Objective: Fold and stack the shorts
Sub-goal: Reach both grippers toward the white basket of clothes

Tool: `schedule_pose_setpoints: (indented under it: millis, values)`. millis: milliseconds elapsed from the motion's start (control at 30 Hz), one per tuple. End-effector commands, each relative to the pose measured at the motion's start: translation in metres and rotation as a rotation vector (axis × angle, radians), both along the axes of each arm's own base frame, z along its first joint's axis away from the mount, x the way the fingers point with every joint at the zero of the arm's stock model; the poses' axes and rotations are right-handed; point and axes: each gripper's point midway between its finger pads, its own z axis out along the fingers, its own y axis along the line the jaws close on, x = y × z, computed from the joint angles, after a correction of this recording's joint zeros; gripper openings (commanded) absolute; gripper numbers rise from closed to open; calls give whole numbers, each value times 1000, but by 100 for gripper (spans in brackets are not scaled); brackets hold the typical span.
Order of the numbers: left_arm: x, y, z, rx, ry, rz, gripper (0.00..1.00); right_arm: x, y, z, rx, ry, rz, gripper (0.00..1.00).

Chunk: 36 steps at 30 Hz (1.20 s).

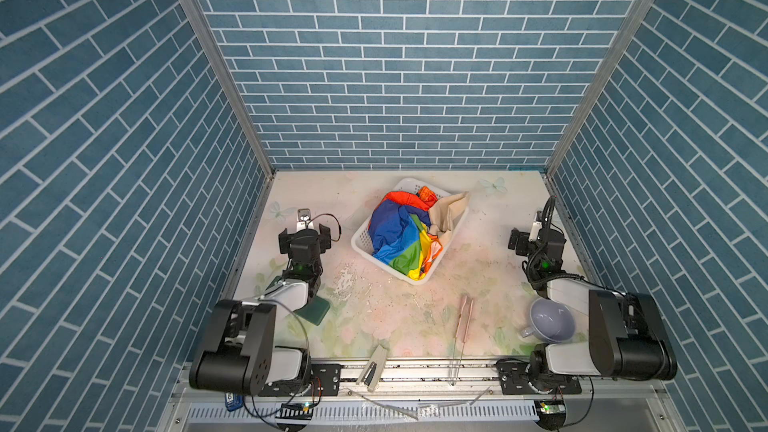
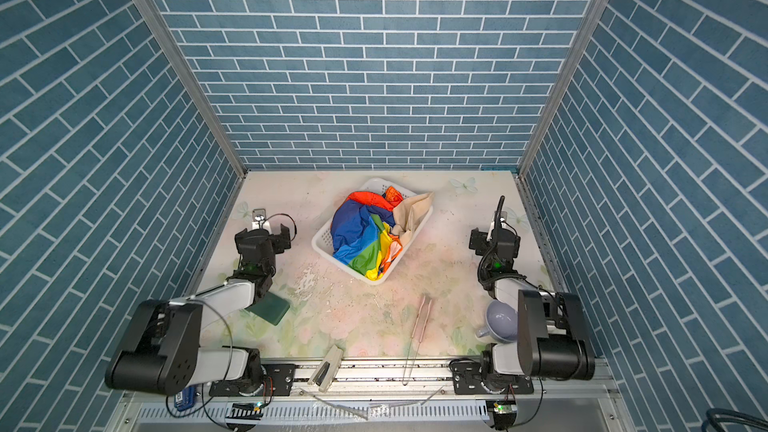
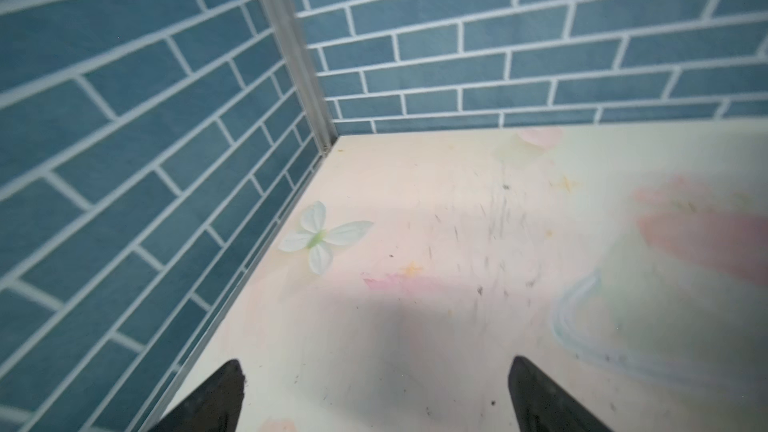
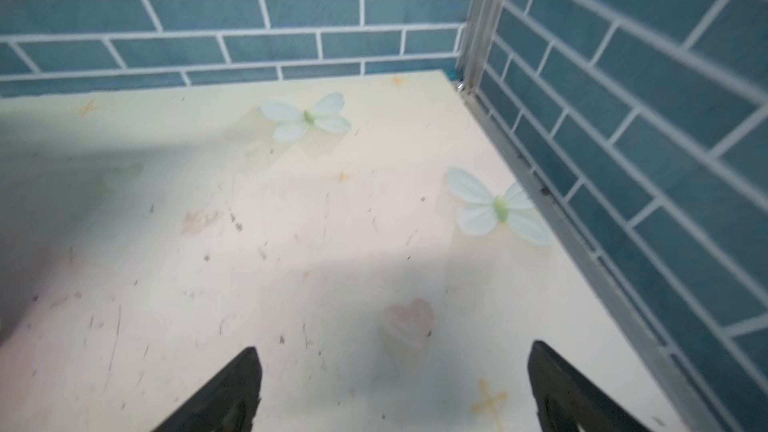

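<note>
Both pairs of shorts lie crumpled in a white basket at the middle back of the table. The rainbow-striped pair fills most of it. The beige pair is bunched at its far right side and hangs over the rim. My left gripper hovers open left of the basket, over bare table. My right gripper stands open near the right wall, holding nothing. Neither wrist view shows the shorts.
A dark green flat pad lies under the left arm. Pinkish tongs, a lilac cup and a stapler lie near the front edge. Blue brick walls close in three sides.
</note>
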Motion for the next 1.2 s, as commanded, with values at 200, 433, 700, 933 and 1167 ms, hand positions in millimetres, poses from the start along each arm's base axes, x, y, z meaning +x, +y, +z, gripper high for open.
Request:
schedule_pose_setpoints:
  millis: [200, 433, 700, 933, 1167]
  values:
    - [-54, 44, 41, -300, 90, 482, 99, -18, 24, 24, 39, 189, -136, 99]
    - [-37, -16, 37, -493, 156, 106, 95, -22, 99, 4, 84, 416, 105, 83]
    - [-61, -78, -3, -522, 365, -86, 89, -17, 162, -8, 306, 616, 293, 83]
    - [-77, -107, -36, -557, 444, -144, 90, -9, 190, -13, 454, 643, 347, 84]
    - [-58, -139, -51, -577, 482, -219, 91, -3, 219, -19, 609, 670, 417, 84]
